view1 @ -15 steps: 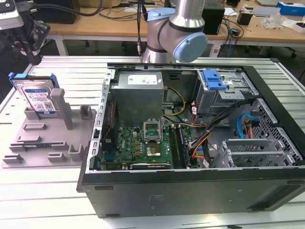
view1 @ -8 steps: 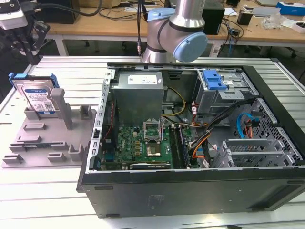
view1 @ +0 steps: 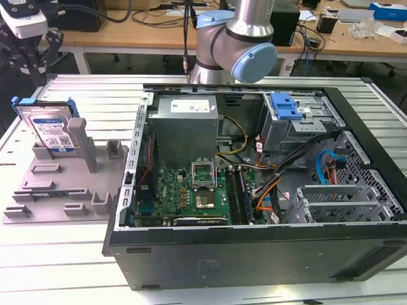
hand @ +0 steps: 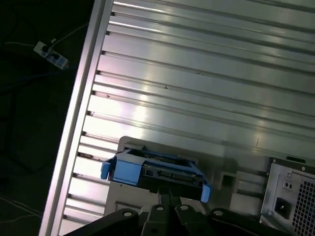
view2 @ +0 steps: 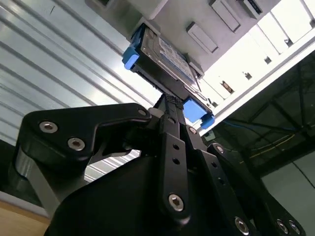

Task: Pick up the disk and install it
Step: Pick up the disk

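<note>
One flat silver hard drive in a blue plastic bracket point(view1: 52, 130) at nine o'clock of one open black metal computer case point(view1: 254, 254), one grey metal power-supply box point(view1: 184, 124), one green motherboard point(view1: 172, 187), one blue ribbed latch point(view1: 285, 105), one grey slotted plastic fixture point(view1: 38, 213)

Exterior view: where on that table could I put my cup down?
Bare table lies between the grey holder tray and the near edge, and between the tray and the far edge. Crowded: the tray around the disk, and the open computer case.
</note>
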`<move>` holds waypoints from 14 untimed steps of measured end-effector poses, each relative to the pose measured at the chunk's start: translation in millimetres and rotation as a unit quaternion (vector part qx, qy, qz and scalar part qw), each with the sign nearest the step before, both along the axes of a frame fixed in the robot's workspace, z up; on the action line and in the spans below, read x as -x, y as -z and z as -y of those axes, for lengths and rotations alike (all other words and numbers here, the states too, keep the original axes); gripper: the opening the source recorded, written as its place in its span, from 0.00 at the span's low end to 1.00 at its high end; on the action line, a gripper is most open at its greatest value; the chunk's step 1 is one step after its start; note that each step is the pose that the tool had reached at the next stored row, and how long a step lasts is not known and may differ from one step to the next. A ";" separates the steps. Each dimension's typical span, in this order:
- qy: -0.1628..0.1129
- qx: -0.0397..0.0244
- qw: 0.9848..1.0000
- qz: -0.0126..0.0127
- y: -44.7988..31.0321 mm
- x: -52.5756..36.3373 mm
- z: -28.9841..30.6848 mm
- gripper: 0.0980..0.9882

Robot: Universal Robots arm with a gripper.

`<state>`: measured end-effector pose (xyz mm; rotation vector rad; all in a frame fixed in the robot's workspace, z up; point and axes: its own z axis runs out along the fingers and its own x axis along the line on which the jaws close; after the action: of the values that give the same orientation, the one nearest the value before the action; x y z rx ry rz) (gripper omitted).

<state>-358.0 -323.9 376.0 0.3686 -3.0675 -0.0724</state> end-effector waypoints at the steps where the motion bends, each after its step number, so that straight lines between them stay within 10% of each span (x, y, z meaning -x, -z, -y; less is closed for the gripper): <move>1: -0.009 0.001 1.000 0.000 0.0 0.0 0.0 0.01; 5: -0.064 0.003 0.998 0.000 -0.1 0.0 0.0 0.01; 12: -0.164 0.007 0.986 0.000 0.0 0.0 -0.1 0.02; 14: -0.187 0.008 0.982 0.000 -0.1 0.0 -0.4 0.15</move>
<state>-358.0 -323.5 376.0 0.9310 -2.9364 -0.0328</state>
